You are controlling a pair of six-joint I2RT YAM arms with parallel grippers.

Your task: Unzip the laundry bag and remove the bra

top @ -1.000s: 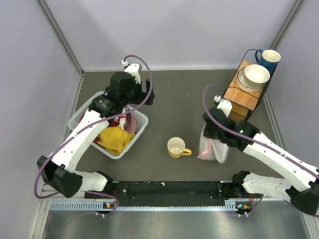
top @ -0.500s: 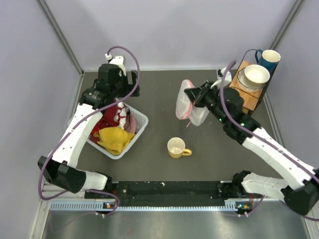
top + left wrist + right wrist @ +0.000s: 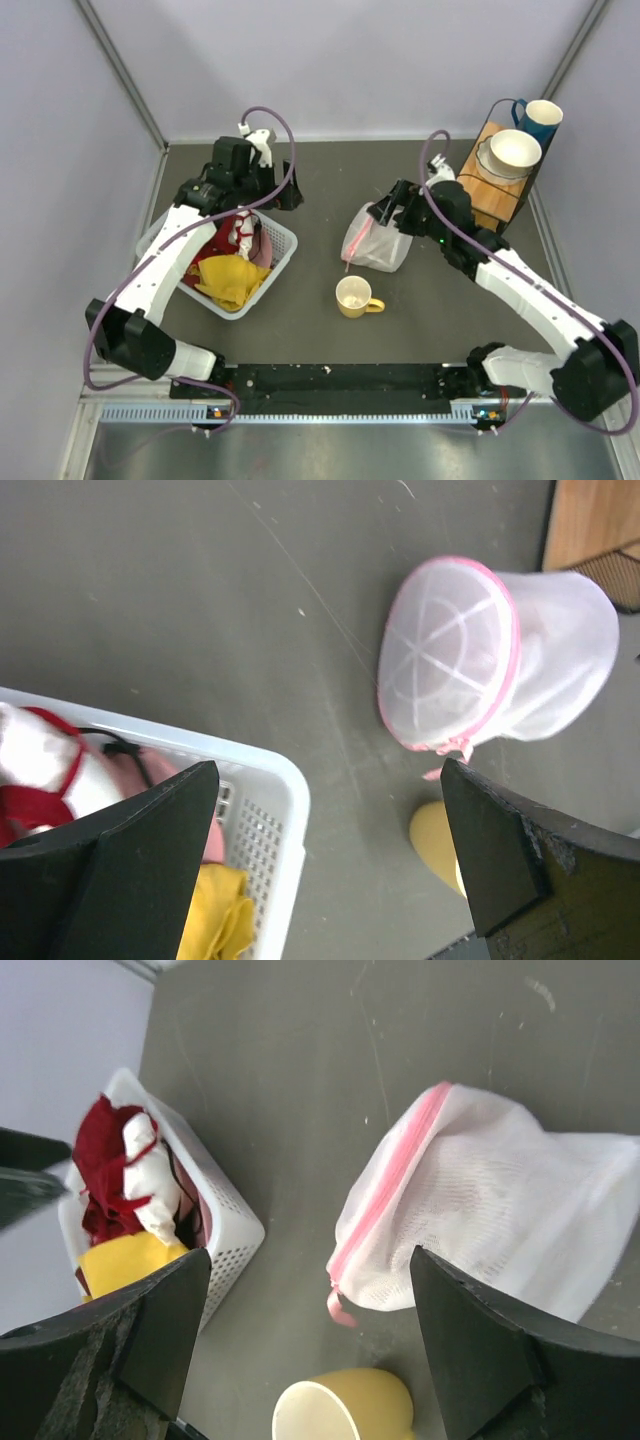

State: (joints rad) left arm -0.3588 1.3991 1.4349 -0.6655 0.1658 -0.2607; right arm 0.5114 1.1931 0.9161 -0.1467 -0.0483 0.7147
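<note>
Laundry bag (image 3: pixel 375 243) lies on its side on the dark bench (image 3: pixel 330 180), right of centre, with its round pink-trimmed end facing the left arm and its pink zipper trim (image 3: pixel 385 1205) running along the edge nearest the basket. A short pink tab (image 3: pixel 340 1308) hangs from the lower end of that trim and touches the bench. The mesh is translucent (its contents read only as a pale blur, so the bra cannot be made out inside). The right pincer (image 3: pixel 390 212) sits at the bag's upper rear edge with its fingers spread wide and nothing clamped between them; whether a finger touches the mesh cannot be told. The left pincer (image 3: pixel 272 196) hangs over the far corner of the white slatted basket (image 3: pixel 283 245), its fingers also spread wide and holding nothing. The basket contains red, white and yellow clothes. A yellow mug (image 3: pixel 354 296) stands upright on the bench just in front of the bag, apart from it. At the rear right, a wooden stand (image 3: pixel 490 195) carries a white bowl (image 3: pixel 515 150), and a blue mug (image 3: pixel 540 118) stands behind it.
</note>
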